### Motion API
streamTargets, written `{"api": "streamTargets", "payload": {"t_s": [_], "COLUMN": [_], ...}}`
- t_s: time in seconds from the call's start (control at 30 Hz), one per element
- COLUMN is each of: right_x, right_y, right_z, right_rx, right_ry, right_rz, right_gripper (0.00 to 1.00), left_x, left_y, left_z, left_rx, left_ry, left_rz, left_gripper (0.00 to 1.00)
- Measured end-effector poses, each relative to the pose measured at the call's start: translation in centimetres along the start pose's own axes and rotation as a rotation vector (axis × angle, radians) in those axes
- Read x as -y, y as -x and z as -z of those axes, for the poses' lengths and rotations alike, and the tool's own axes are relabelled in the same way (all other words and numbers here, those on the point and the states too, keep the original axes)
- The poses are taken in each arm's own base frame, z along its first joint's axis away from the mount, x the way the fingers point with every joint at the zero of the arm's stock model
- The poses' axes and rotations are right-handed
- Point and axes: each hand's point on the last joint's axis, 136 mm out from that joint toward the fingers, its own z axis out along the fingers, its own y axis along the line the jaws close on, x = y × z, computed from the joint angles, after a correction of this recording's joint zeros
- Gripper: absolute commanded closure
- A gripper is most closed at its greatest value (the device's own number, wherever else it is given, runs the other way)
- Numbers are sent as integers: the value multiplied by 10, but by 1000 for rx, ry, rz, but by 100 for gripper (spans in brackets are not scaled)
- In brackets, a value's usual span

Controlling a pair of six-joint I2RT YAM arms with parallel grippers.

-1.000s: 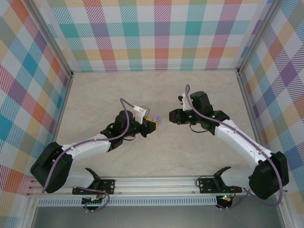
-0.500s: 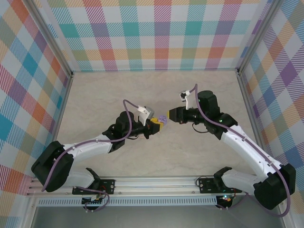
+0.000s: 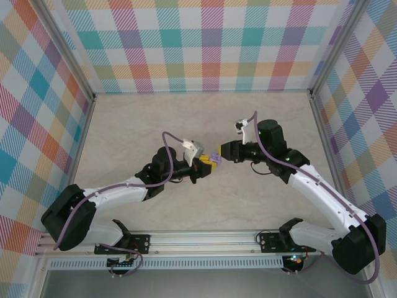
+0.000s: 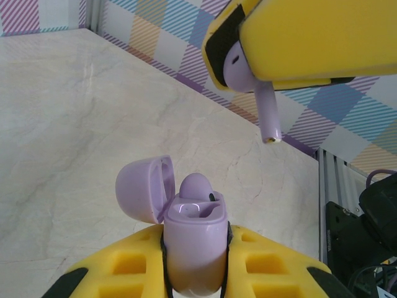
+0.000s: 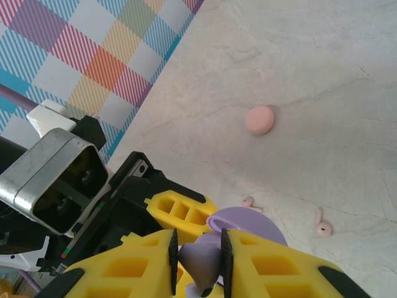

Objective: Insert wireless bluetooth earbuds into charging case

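Note:
My left gripper (image 4: pixel 195 268) is shut on the purple charging case (image 4: pixel 193 239), held upright with its lid (image 4: pixel 141 186) swung open to the left. One purple earbud (image 4: pixel 196 185) sits in the case's far socket. Just above and to the right, my right gripper (image 5: pixel 197 261) is shut on a second purple earbud (image 4: pixel 260 93) by its head, stem pointing down at the case, a short gap apart. In the top view the two grippers (image 3: pixel 209 164) (image 3: pixel 222 151) meet tip to tip at mid-table. Two pale pink earbuds (image 5: pixel 250 202) (image 5: pixel 321 227) lie on the table below.
A closed pale pink case (image 5: pixel 259 119) lies on the marble tabletop (image 3: pixel 124 130) beyond the pink earbuds. Checked walls (image 3: pixel 211 43) enclose the table at the back and on both sides, with metal rails along their bases.
Both grippers have closed in on each other. The left carried the open case right and forward; the right brought the purple earbud over it.

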Motion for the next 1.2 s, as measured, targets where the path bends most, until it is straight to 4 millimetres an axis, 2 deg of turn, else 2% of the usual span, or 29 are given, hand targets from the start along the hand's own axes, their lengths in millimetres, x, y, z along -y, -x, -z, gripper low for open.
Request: {"api": "streamTargets", "payload": {"t_s": [0.33,0.7,1.2], "right_x": [-2,4,3], "right_y": [-1,-4,-7], "right_z": [-2,-8,-11], "right_rx": [-3,-21,-30], "right_ry": [4,-12,-12], "right_rz": [4,-5,-3], "right_gripper": [73,74,73], "left_x": [2,9,9], "left_y": [0,17,19], "left_z": [0,3,3], "left_rx": [-2,36,27], "left_ry": [-5,-17,-14], "left_rz": [1,-13,-6], "left_gripper": [89,89,89]}}
